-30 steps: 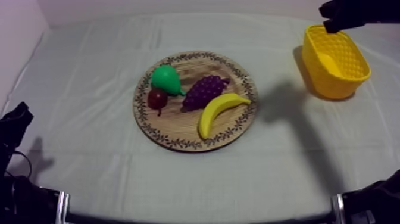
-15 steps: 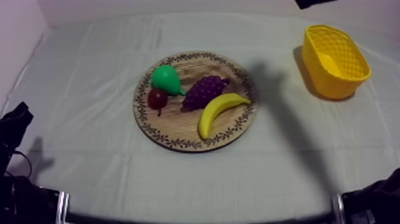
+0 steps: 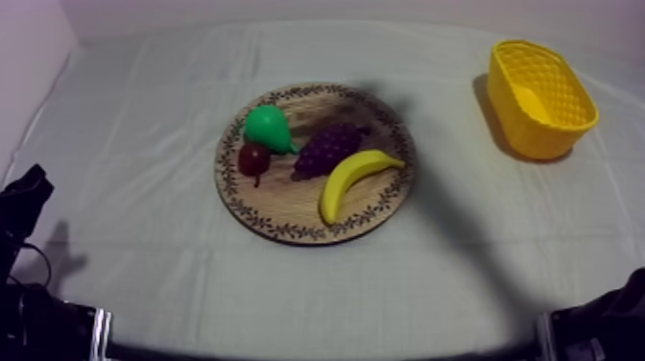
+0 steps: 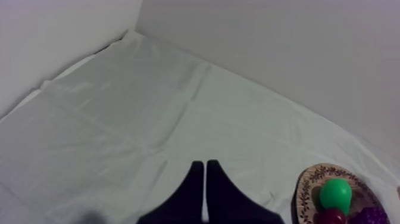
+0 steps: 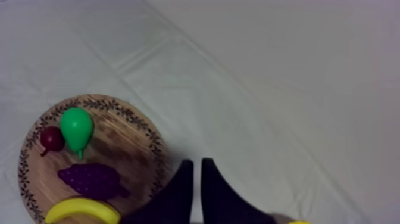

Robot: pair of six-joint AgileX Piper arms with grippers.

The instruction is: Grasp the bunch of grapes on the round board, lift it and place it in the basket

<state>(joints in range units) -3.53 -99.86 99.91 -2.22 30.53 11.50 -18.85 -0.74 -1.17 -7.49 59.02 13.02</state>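
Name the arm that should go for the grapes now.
Right. The right claw hangs beside the wooden board, with the bunch of grapes close by, and the yellow basket stands at that side. The left claw is over bare cloth, farther from the board.

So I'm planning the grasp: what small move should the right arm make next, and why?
Probably swing the right gripper over the bunch of grapes and open it. It hangs shut above the cloth beside the wooden board, while the grapes lie untouched on the board between the pear and the banana.
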